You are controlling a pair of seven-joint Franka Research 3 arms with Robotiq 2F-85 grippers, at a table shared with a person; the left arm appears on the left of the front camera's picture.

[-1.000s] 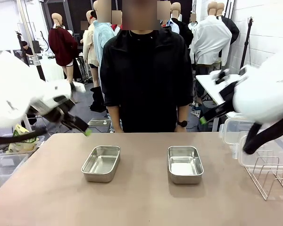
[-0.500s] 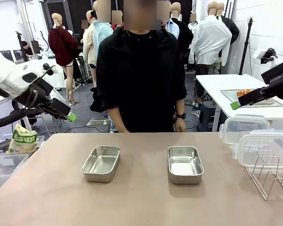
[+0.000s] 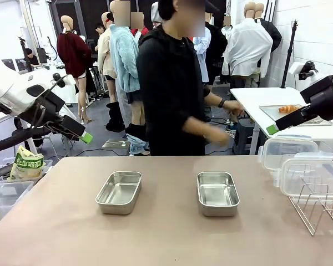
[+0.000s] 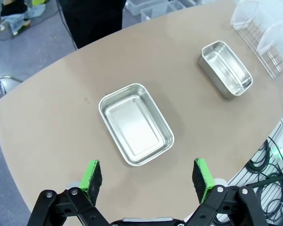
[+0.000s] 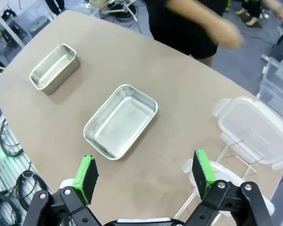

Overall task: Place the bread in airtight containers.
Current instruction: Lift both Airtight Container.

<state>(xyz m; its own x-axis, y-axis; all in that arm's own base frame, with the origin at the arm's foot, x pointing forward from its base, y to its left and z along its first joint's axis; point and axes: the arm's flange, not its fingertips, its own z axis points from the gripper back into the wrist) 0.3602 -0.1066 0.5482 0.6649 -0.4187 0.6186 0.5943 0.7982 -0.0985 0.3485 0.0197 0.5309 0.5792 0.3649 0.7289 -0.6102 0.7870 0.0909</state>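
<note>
We log left pincer (image 4: 147, 172) and right pincer (image 5: 144, 174) spread wide, empty, two small rectangular stainless-steel pans (image 3: 119, 192) bare on the tan tabletop (image 3: 166, 238), golden-brown croissant (image 3: 288, 108) tiny, indistinct, on far tray (image 3: 268, 112), person's hand (image 3: 221, 137) motion-blurred

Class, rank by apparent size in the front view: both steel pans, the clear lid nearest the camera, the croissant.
1. Clear lid, though cut off by the frame edge.
2. Left steel pan and right steel pan: alike, unranked.
3. Croissant: smallest, but farthest away, so true size unsure.
</note>
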